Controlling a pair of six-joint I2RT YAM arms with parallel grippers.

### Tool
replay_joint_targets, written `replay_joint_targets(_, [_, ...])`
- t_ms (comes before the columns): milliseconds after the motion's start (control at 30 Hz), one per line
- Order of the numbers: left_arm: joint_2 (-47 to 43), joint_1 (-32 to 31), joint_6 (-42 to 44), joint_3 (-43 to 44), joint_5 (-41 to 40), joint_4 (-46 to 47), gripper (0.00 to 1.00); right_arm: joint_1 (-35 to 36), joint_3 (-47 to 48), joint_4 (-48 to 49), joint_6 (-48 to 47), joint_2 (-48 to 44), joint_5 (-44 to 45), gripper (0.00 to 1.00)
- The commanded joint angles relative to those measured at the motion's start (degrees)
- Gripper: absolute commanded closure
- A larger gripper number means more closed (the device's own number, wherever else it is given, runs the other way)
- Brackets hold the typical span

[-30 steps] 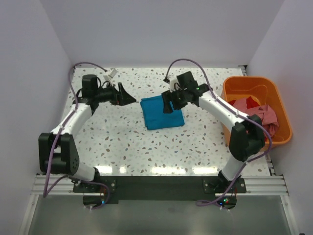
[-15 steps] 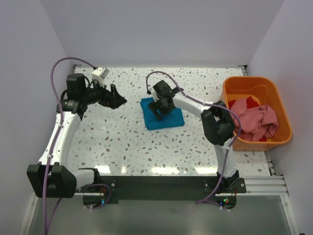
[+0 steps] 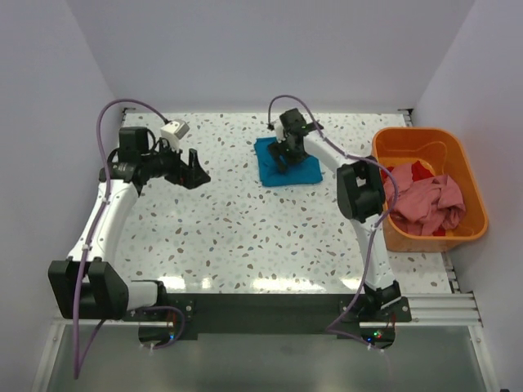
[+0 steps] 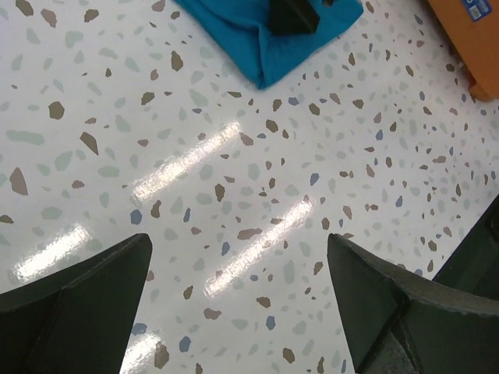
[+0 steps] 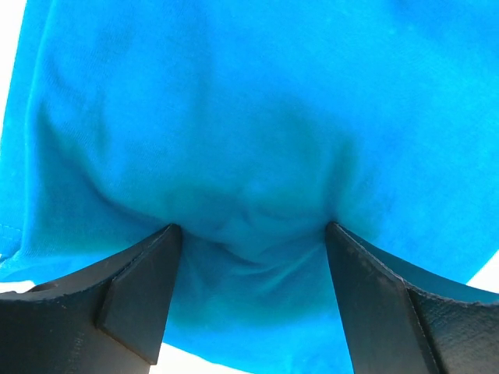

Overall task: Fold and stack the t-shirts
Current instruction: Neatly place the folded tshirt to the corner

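A folded teal-blue t-shirt point(image 3: 270, 171) lies flat on the speckled table near the back middle. My right gripper point(image 3: 288, 157) stands on top of it, jaws wide apart, both fingertips pressed into the cloth. In the right wrist view the teal cloth point(image 5: 257, 117) bunches into a small ridge between the fingers point(image 5: 132, 288). A pink t-shirt point(image 3: 425, 204) and a red one point(image 3: 413, 173) lie crumpled in the orange tub. My left gripper point(image 3: 196, 167) hovers open over bare table to the left of the teal shirt point(image 4: 257, 39), holding nothing point(image 4: 238, 257).
The orange plastic tub point(image 3: 417, 135) stands at the right edge of the table, its corner showing in the left wrist view point(image 4: 475, 47). White walls close in the table at the back and on both sides.
The teal shirt has slid from the table's middle toward the back and right, under the right gripper. The left gripper opened wider and shifted slightly.
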Motion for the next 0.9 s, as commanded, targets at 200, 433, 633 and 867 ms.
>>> replay_joint_targets(200, [5.3,0.4,5.0,3.4,0.5,-2.6,0.0,-10.7,12.6,-3.8,-12.9,9.0,3.3,0.22])
replay_joint_targets(433, [6.5,0.4,5.6,3.7,1.0,-3.2,0.0,-14.5,19.6,-4.6,-15.2,13.5,5.0,0.21])
replay_joint_targets(633, [6.8,0.4,6.3,3.6,1.1,-3.6,0.0,-14.9,20.0,-3.8,-13.4,13.5,7.5,0.2])
replay_joint_targets(867, [5.7,1.9,6.2,3.1,1.5,-4.3,0.0,-13.9,18.6,1.9,-10.7,5.3,1.7,0.17])
